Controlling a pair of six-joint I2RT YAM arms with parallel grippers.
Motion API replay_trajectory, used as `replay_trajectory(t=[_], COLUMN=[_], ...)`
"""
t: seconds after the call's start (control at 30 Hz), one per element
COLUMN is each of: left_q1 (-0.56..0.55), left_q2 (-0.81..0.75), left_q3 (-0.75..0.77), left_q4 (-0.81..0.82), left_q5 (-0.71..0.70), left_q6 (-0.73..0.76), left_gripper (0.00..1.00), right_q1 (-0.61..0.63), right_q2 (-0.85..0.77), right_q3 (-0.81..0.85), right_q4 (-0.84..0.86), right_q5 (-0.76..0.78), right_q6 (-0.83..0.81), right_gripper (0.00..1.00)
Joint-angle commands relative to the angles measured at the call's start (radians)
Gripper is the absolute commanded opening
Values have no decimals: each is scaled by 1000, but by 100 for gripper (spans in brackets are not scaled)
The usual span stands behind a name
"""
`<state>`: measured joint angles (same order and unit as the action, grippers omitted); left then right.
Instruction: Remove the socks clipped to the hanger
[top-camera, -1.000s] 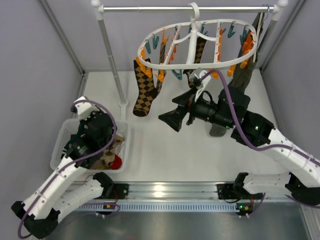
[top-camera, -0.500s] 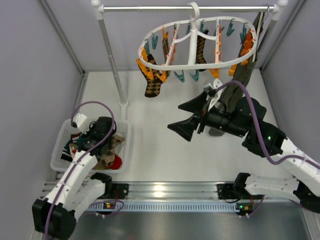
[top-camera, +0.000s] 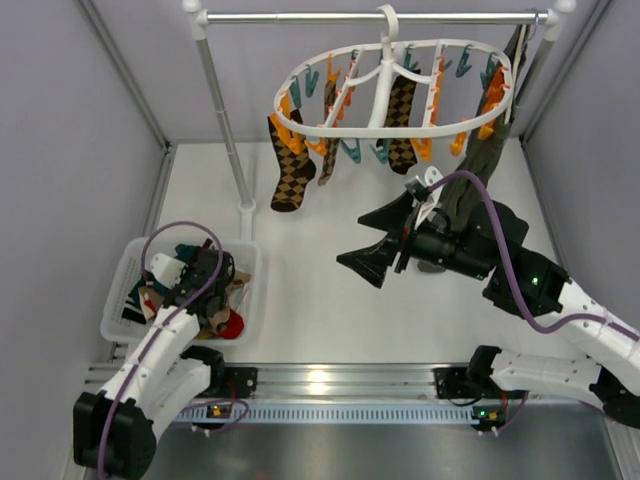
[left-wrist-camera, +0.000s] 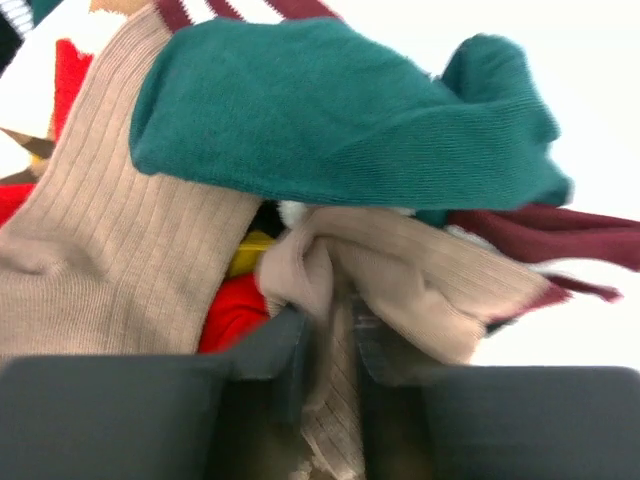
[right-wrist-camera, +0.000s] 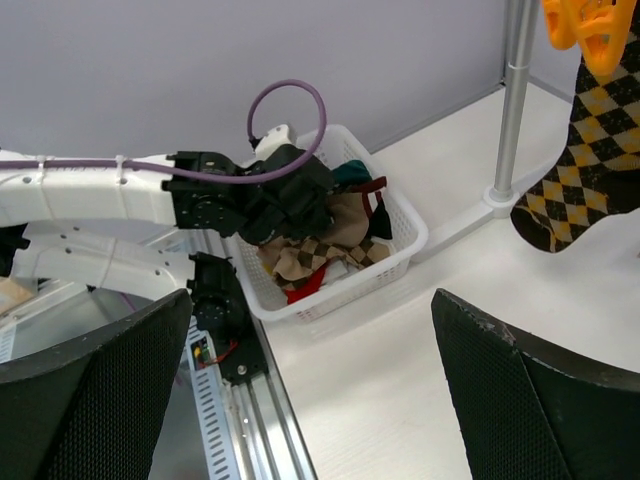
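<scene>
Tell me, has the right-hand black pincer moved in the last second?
Yes. The right pincer has backed away from the metal rail, down toward the table's near edge.

My top camera hangs above and behind my bases, facing down the table (top-camera: 300, 300) toward the hanger (top-camera: 383, 95). My left wrist camera peers along my left pincer (left-wrist-camera: 330, 330), almost against a tan sock (left-wrist-camera: 420, 285). My right wrist camera looks across my right pincer (right-wrist-camera: 312, 300) from well away at the basket (right-wrist-camera: 350, 285), which the top view also shows.
</scene>
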<state>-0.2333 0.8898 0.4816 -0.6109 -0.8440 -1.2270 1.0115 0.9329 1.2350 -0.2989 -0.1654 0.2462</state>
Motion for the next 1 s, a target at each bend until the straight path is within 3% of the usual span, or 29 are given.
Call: replay_trajectory(t=[0.0, 0.03, 0.07, 0.13, 0.2, 0.4, 0.63, 0.73, 0.77, 0.9, 0.97], left_q1=[6, 6, 6, 6, 6, 6, 5, 5, 5, -6, -6], left_q2=[-136, -168, -231, -276, -310, -345, -287, -214, -130, 42, 63], left_q3=[-14, -14, -12, 8, 28, 155, 360, 429, 480, 552, 537], left_q4=[3, 0, 2, -1, -3, -16, -7, 81, 114, 186, 322], left_q5=[14, 14, 13, 19, 29, 104, 288, 541, 716, 978, 1054], left_q6=[-16, -6, 7, 61, 107, 243, 443, 576, 637, 754, 784], left_gripper=[33, 47, 71, 77, 98, 98, 99, 99, 99, 99, 99], right_q1=[-11, -10, -11, -11, -10, -10, -11, -10, -11, -11, -10], right_q2=[-28, -29, -28, -23, -22, -39, -187, -238, -261, -310, -357], right_q3=[6, 7, 12, 18, 23, 49, 49, 66, 79, 115, 123], right_q4=[49, 47, 47, 32, 29, -17, -60, -107, -141, -209, -236], right_q5=[12, 12, 12, 21, 26, 44, 193, 240, 280, 354, 383], right_q6=[-12, -15, -16, -18, -19, -39, -54, -70, -82, -100, -104], right_gripper=[100, 100, 100, 99, 100, 99, 99, 99, 99, 99, 99])
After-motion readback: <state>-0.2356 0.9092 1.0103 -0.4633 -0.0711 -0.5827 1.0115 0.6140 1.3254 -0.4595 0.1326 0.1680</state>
